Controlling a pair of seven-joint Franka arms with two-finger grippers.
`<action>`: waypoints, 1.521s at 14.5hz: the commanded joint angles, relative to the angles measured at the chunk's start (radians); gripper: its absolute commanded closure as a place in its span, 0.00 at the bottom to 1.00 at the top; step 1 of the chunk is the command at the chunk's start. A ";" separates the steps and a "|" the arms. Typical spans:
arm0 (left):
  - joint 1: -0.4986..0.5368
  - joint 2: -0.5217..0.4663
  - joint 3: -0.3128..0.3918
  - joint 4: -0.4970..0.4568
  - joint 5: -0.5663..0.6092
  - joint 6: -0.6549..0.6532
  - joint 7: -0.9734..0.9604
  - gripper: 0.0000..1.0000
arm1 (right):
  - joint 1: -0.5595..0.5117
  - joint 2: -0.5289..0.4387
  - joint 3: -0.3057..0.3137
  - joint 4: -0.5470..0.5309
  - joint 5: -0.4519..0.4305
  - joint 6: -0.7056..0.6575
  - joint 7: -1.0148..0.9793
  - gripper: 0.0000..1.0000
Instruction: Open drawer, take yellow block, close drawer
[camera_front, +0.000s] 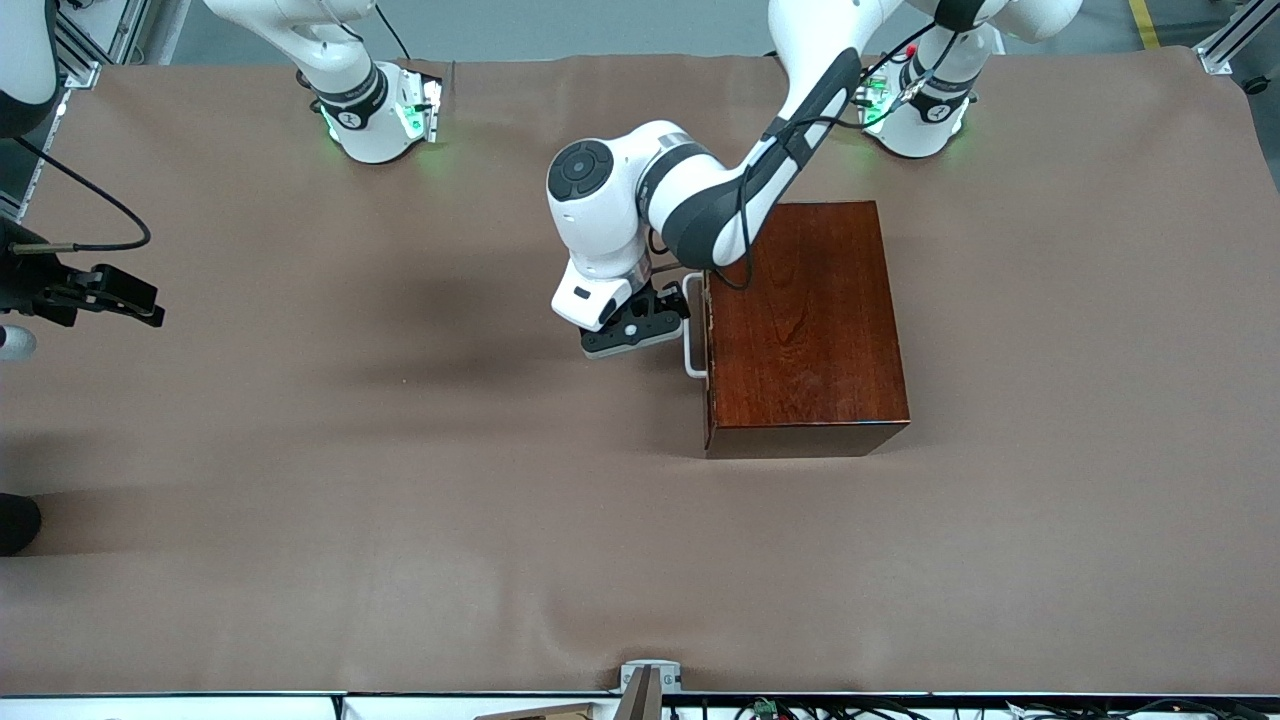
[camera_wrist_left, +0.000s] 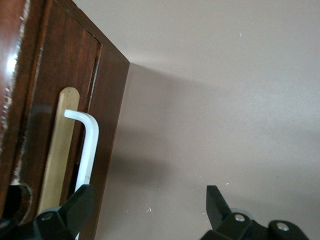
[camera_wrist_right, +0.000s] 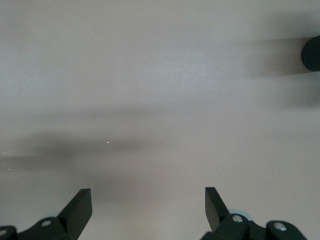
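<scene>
The dark reddish-brown wooden box (camera_front: 810, 320) stands on the table near the left arm's base. Its drawer (camera_wrist_left: 60, 145) is shut, and the white bar handle (camera_front: 693, 352) faces the right arm's end of the table. My left gripper (camera_front: 668, 303) is open in front of the drawer, low beside the handle. In the left wrist view the handle (camera_wrist_left: 89, 145) runs down to one of my fingers (camera_wrist_left: 75, 207), and the left gripper (camera_wrist_left: 147, 205) holds nothing. My right gripper (camera_front: 110, 295) waits open over bare table at the right arm's end, and it is empty in the right wrist view (camera_wrist_right: 147, 205). The yellow block is hidden.
A brown cloth (camera_front: 400, 500) covers the table. A dark rounded object (camera_front: 15, 522) sits at the right arm's edge of the table, and it also shows in the right wrist view (camera_wrist_right: 311, 54). A metal bracket (camera_front: 648, 682) stands at the edge nearest the front camera.
</scene>
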 joint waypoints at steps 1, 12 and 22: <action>0.005 0.012 0.008 0.022 0.023 -0.035 0.069 0.00 | 0.000 -0.027 0.003 -0.024 -0.015 0.001 -0.001 0.00; 0.008 0.029 0.006 -0.001 -0.061 -0.110 0.151 0.00 | 0.000 -0.027 0.002 -0.024 -0.013 0.001 -0.001 0.00; 0.007 0.057 0.006 0.008 -0.140 -0.066 0.121 0.00 | 0.000 -0.027 0.002 -0.024 -0.015 -0.001 -0.001 0.00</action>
